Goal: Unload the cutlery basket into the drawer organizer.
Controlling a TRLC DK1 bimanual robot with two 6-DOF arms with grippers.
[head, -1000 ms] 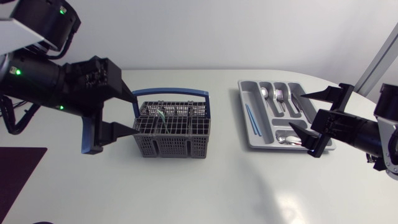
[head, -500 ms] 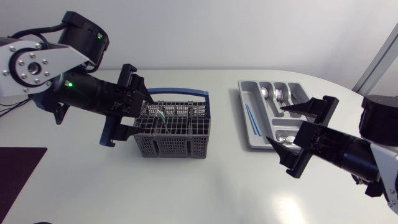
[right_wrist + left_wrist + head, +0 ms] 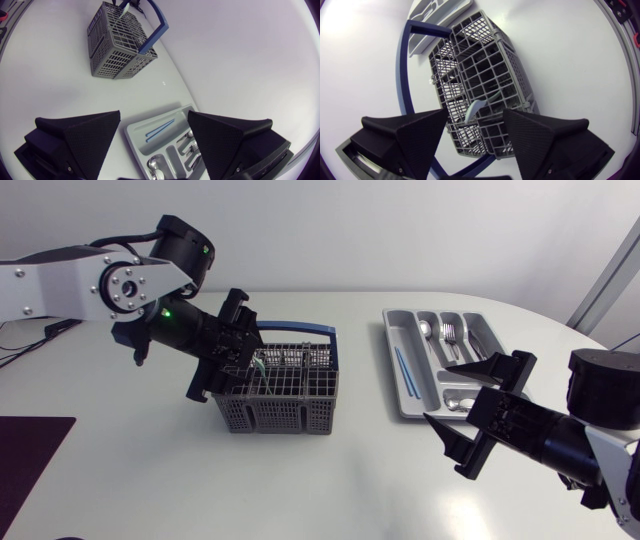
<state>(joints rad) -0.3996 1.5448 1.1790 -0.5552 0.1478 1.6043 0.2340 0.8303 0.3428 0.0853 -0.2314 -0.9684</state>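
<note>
Cutlery basket (image 3: 276,415) — contents mostly hidden

1. One grey cutlery basket (image 3: 278,390), with one blue handle (image 3: 310,327).
2. One pale-handled piece (image 3: 259,366) standing in the cutlery basket.
3. One grey drawer organizer (image 3: 418,405), well apart from the cutlery basket.
4. Two thin blue sticks (image 3: 404,370), side by side in the compartment nearest the basket.
5. Several silver forks and spoons (image 3: 449,335) in the compartments farther from the basket; the exact number is unclear.
6. Two black tools, the left tool (image 3: 232,352) and the right tool (image 3: 154,113), with two fingers each.
7. One white desk (image 3: 330,480).
</note>
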